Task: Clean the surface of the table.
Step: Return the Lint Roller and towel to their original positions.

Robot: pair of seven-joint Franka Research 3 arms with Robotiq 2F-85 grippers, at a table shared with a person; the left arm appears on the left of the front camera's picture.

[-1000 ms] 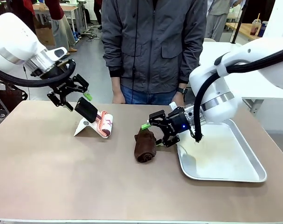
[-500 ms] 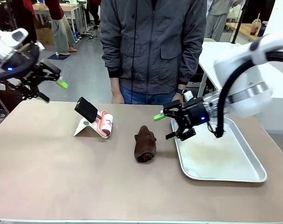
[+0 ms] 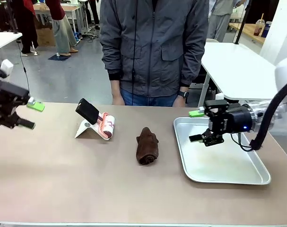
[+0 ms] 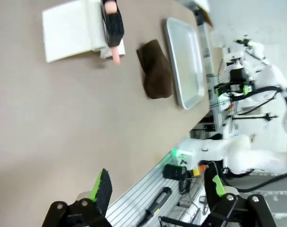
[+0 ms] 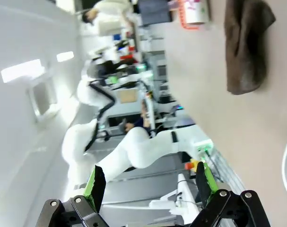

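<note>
Table: wide tan top running from the near edge to the person at the far side; the landmark for all below.
Cloth: brown, rolled, lying near the table's middle.
Tray: silver, on the table's right part, just right of the cloth, not touching it.
Stand: white, on the table left of the cloth, holding a lint roller tilted, with a dark handle and a pink-and-white head.
Left gripper: raised at the table's left edge, fingers spread, holding nothing.
Right gripper: above the tray's far left corner, fingers spread, holding nothing.
Person: standing at the table's far edge in a grey jacket.
</note>
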